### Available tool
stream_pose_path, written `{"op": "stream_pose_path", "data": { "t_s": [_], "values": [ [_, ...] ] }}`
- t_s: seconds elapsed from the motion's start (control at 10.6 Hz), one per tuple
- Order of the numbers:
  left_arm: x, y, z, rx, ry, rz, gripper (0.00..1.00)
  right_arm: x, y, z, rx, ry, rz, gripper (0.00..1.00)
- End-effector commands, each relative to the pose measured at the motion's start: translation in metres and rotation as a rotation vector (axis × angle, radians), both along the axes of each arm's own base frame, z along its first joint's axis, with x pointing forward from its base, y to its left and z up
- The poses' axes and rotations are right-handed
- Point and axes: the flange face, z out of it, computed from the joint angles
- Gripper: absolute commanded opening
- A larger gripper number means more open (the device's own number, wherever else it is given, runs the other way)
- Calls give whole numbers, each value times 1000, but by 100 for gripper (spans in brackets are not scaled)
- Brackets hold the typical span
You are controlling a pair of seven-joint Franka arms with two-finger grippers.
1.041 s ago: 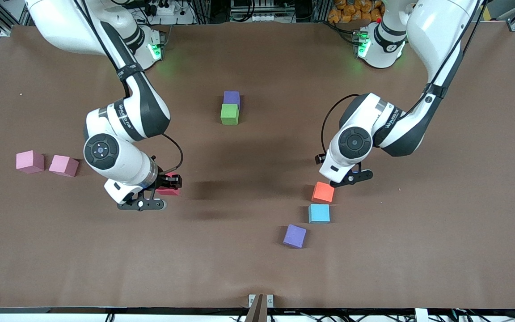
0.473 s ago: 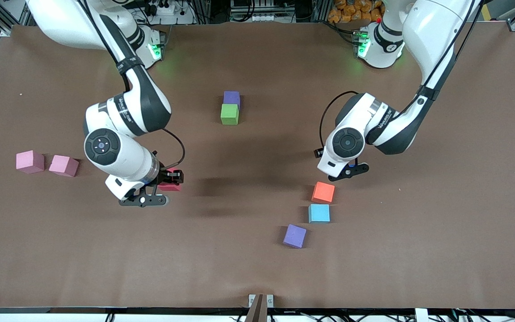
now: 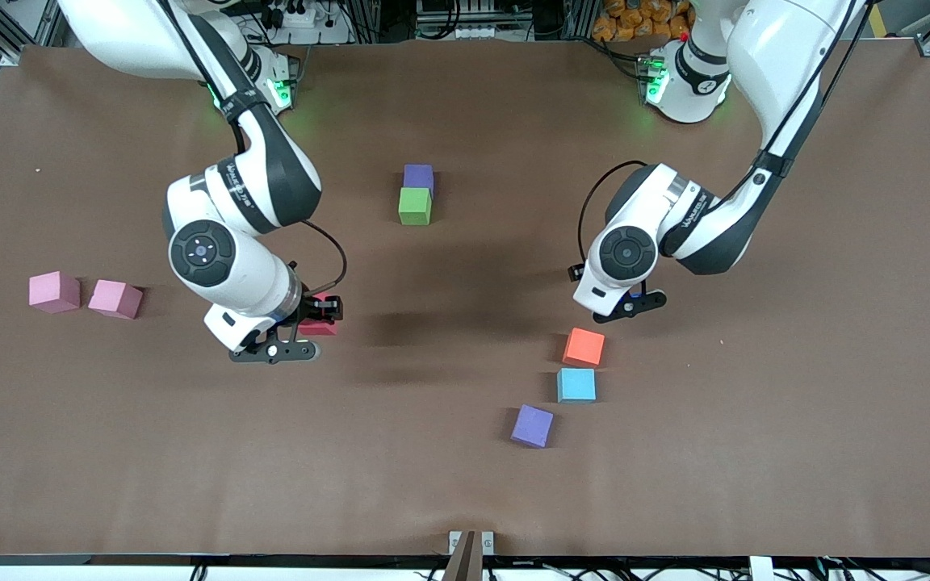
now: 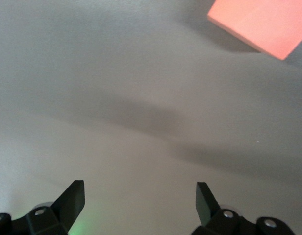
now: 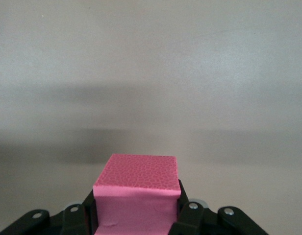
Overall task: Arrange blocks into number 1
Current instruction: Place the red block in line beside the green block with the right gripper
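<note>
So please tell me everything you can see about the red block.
The red block is a small plain cube, matte, with a fine grainy surface like foam; it looks pinkish in the right wrist view. The right gripper has its jaws shut on two of its sides and holds it upright above bare table, apart from every other block.

Small lettering on both arms' forearms is too blurred to read.
</note>
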Motion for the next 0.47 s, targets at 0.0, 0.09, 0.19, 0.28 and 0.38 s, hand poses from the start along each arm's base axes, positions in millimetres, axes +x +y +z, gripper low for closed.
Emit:
{"op": "stream_pose_path", "data": {
  "t_s": [0.0, 0.09, 0.19, 0.28, 0.38],
  "values": [
    [-17, 22, 12, -7, -16, -14, 100, -17, 16, 8, -10, 4, -38, 0],
    [-17, 30, 14, -10, -13, -27, 100, -25, 32, 9, -12, 3, -40, 0],
    [-14, 39, 15, -13, -12, -33, 100, -32, 47, 7, -16, 3, -53, 0],
    [-15, 42, 12, -20, -6, -49, 100, -42, 60, 2, -22, 9, -54, 0],
    [-10, 50, 11, -31, -12, -47, 100, -53, 74, -5, -26, 14, -39, 0]
  ]
}}
